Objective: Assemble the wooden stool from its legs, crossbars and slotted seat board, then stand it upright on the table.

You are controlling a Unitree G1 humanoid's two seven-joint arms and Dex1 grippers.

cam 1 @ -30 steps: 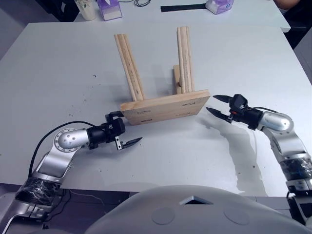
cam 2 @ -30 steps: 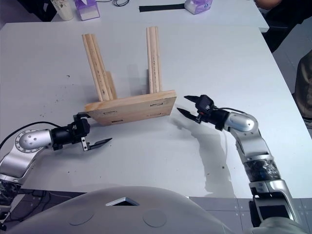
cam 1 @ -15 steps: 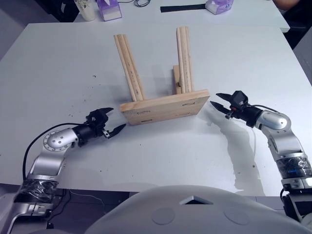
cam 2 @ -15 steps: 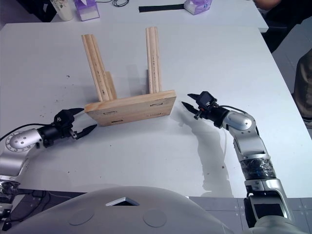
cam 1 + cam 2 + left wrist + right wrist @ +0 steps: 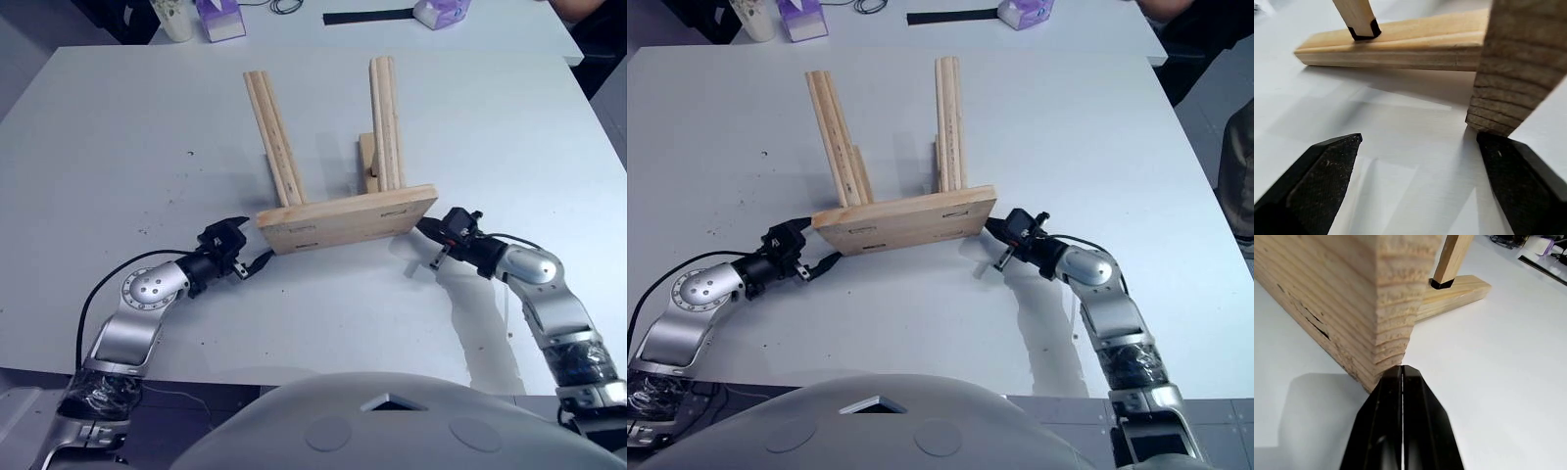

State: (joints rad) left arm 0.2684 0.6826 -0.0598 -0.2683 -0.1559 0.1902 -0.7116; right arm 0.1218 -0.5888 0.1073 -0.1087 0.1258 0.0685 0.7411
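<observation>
The wooden stool lies on its side on the white table (image 5: 118, 127), its slotted seat board (image 5: 348, 220) on edge facing me. Two legs (image 5: 276, 137) (image 5: 387, 122) point away, with no crossbar between them. My left gripper (image 5: 253, 245) is open at the board's left end, and the left wrist view has the board's corner (image 5: 1518, 73) just ahead of one finger (image 5: 1523, 181). My right gripper (image 5: 425, 230) is shut, its tip (image 5: 1402, 369) touching the lower right corner of the board (image 5: 1352, 298).
At the table's far edge stand a cup (image 5: 176, 18), two tissue boxes (image 5: 219, 18) (image 5: 439, 10) and a black strip (image 5: 367, 15). The table's right edge (image 5: 598, 108) is close to my right arm. Bare tabletop lies left and right of the stool.
My left gripper has moved right up to the board's left end. My right gripper has moved left to the board's right corner and shut. The stool has slid slightly to the right.
</observation>
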